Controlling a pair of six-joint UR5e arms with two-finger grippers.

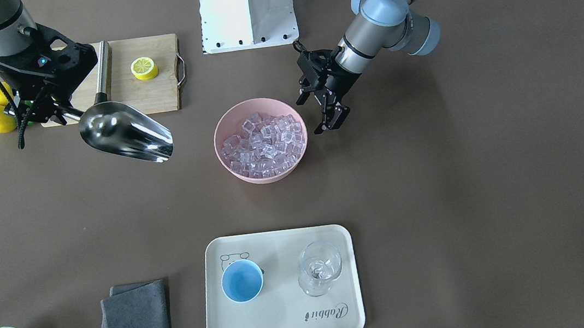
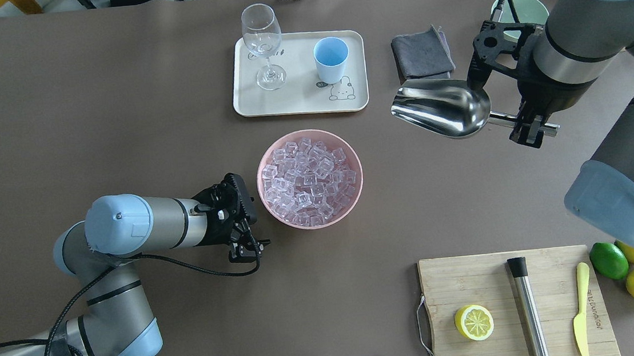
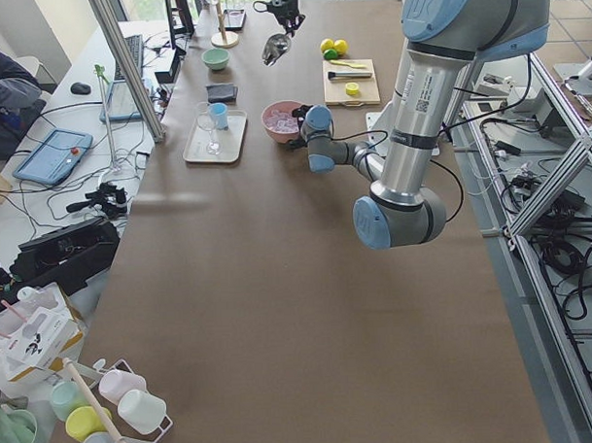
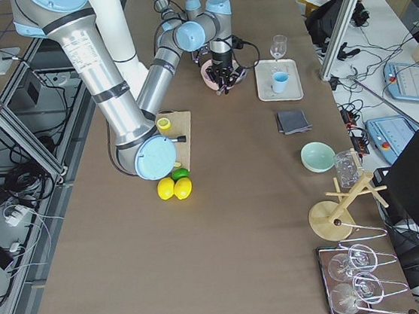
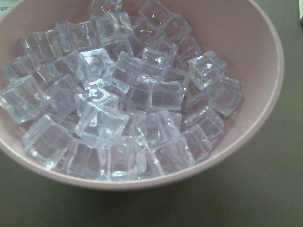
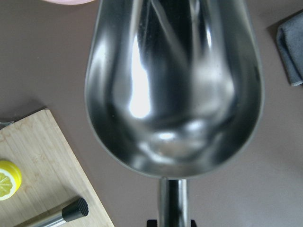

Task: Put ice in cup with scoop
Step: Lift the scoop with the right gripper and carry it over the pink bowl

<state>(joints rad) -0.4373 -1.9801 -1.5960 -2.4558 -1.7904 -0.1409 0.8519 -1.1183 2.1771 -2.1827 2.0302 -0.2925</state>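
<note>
- Currently, the scoop (image 2: 443, 108) is pinched at its handle by the right gripper (image 2: 529, 128) and held aloft, well apart from the pink bowl (image 2: 358, 181).
- The ice (image 2: 309, 181) is heaped inside that bowl.
- The left gripper (image 2: 249, 250) is poised just beside the bowl, fingers spread.
- The cup (image 2: 331, 59) is set on a tray (image 2: 299, 102) beyond the bowl.

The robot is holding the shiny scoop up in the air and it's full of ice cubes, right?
Not quite. The right gripper does hold the scoop up, but it is empty, as the right wrist view shows. The ice is in the pink bowl.
</note>
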